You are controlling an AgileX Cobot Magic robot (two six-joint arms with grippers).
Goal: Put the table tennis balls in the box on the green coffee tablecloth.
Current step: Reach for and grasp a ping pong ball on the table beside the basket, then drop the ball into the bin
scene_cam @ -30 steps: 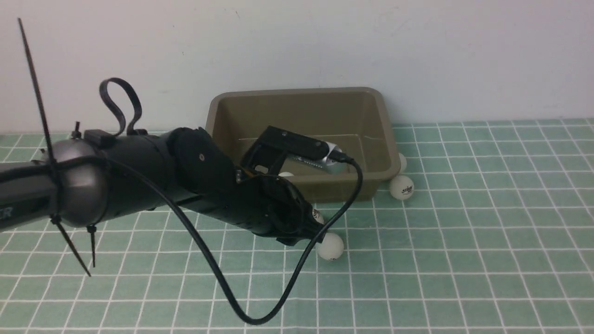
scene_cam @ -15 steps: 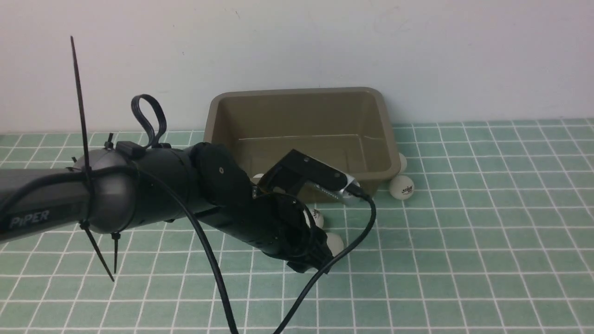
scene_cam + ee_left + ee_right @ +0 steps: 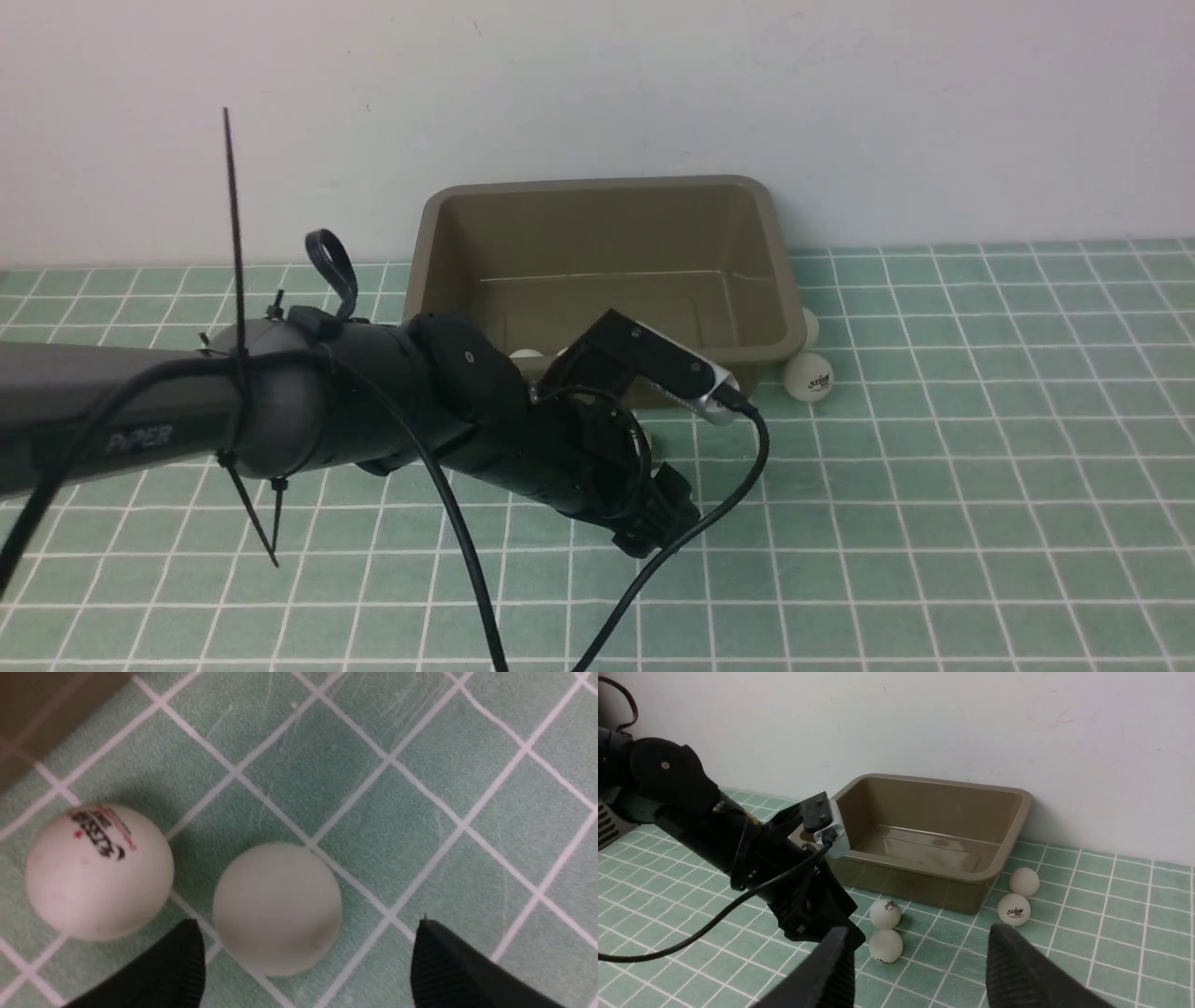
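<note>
The left tool (image 3: 307, 926) hangs low with jaws spread wide, framing a plain matte white table tennis ball (image 3: 276, 907) on the pale green checked tablecloth (image 3: 420, 765) — set to close on it, near the shallow olive-brown plastic box (image 3: 607, 191); the right tool (image 3: 920, 947) stands parted, empty.

This is looking like a robotics lab bench: a cable-tied arm (image 3: 308, 420) is hanging over a green tablecloth (image 3: 934, 523), which is lying against a bare white wall (image 3: 840, 93).
</note>
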